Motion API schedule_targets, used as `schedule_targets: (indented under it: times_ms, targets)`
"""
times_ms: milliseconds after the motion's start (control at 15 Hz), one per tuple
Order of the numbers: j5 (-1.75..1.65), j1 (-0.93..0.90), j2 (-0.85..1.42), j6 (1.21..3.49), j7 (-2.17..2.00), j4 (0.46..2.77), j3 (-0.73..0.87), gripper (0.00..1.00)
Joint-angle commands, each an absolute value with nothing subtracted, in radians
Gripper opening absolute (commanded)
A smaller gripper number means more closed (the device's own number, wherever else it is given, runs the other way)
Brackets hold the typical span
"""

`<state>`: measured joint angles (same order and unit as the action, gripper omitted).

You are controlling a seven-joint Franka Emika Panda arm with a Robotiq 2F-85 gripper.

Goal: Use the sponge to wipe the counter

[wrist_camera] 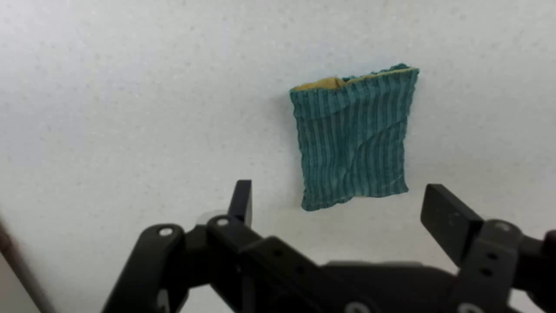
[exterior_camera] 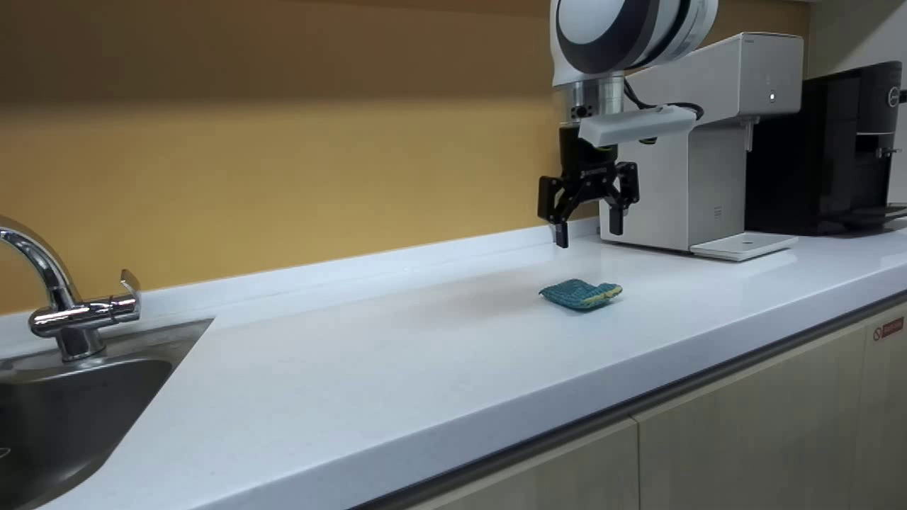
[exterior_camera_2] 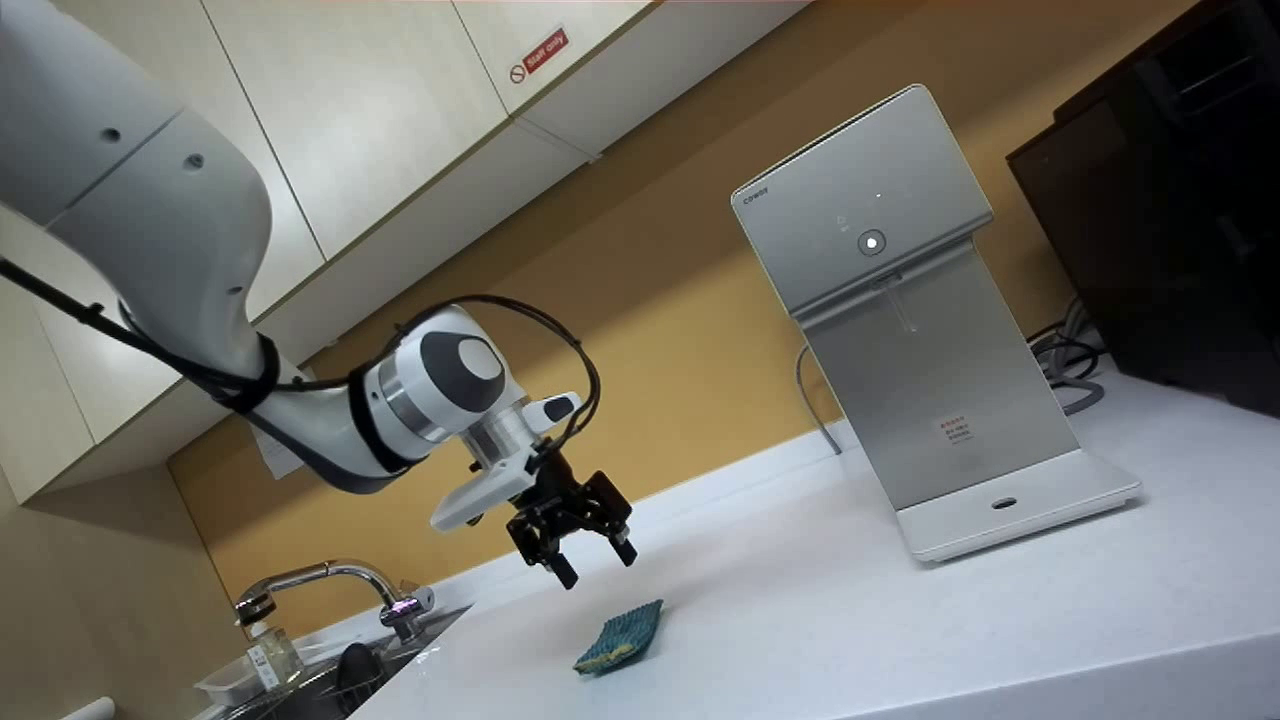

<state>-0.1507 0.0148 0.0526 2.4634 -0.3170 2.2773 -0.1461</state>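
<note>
The sponge is a teal ribbed pad with a yellow edge, lying flat with slightly raised corners on the white counter [exterior_camera: 397,368]. It shows in both exterior views [exterior_camera: 577,295] [exterior_camera_2: 622,636] and in the wrist view [wrist_camera: 354,143]. My gripper [exterior_camera: 589,231] is open and empty, pointing down above the counter, apart from the sponge. It also shows above the sponge in an exterior view [exterior_camera_2: 595,563]. In the wrist view the fingers [wrist_camera: 339,186] stand wide apart, with the sponge ahead of and partly between them in the picture. The counter also shows in the wrist view [wrist_camera: 152,130].
A white dispenser machine [exterior_camera: 716,170] [exterior_camera_2: 940,390] stands on the counter beside the gripper. A black machine [exterior_camera: 815,156] stands beyond it. A steel sink [exterior_camera: 78,418] with a chrome faucet [exterior_camera: 78,319] is at the counter's opposite end. A wall runs behind; cabinets [exterior_camera_2: 370,90] hang overhead.
</note>
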Motion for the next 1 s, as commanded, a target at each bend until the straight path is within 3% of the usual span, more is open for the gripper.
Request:
schedule_targets:
  times_ms: [0, 400, 467, 600, 933]
  targets:
    - [-0.142, -0.026, 0.155, 2.405, -0.290, 2.177, -0.102, 1.00]
    - [-0.120, -0.062, 0.250, 2.372, -0.253, 2.120, -0.073, 0.96]
    - [-0.115, -0.065, 0.258, 2.368, -0.246, 2.116, -0.073, 0.73]
    - [-0.108, -0.071, 0.268, 2.365, -0.240, 2.118, -0.072, 0.70]
    - [-0.056, -0.074, 0.266, 2.376, -0.208, 2.137, -0.075, 0.34]
